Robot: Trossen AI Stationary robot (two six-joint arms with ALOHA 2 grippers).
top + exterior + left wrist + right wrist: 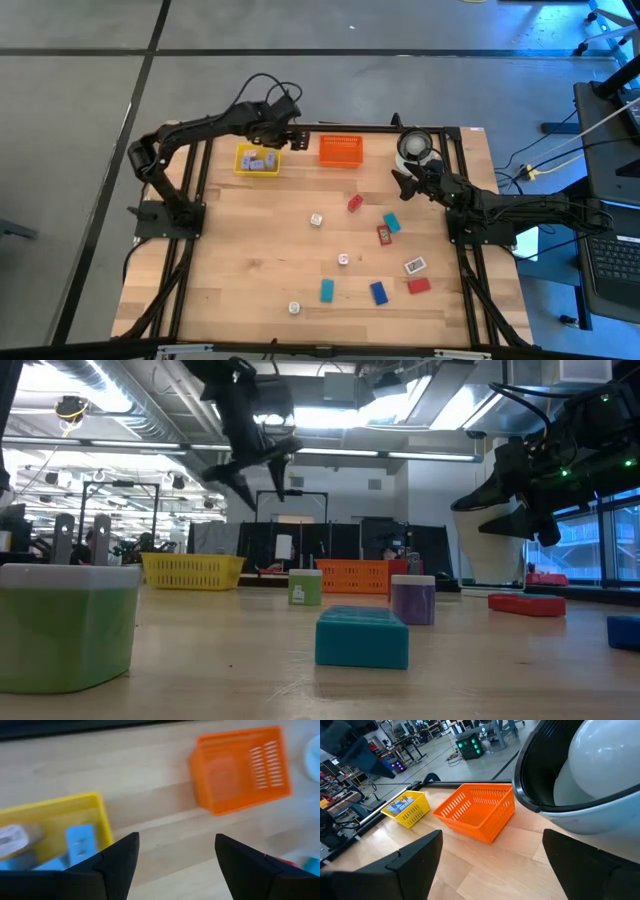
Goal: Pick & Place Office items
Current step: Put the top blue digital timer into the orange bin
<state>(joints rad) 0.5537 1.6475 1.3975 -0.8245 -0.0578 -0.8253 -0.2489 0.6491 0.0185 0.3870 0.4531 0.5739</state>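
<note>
The wooden counter fills the middle of the high view, framed by dark rails, with plenty of bare wood on its left half. No brand, label or writing can be read on anything.

The orange tray stands at the far edge and serves as the landmark. Just left of it is the yellow tray, which already holds a few pale blue and lilac pieces. Right of the orange tray, near the far right corner, sits the white round container with a dark rim.

The left tool hovers between the yellow and orange trays, a little behind them; its fingers are partly open with nothing between them. The right tool hangs just in front of the white container, right of the orange tray, wide open and also empty.

The loose office items lie scattered in front of the orange tray, toward the right and near side: small red, blue and teal blocks and white cubes, most of them apart from one another with open wood between them. In the low view a green block with a white top lies nearest the camera.
</note>
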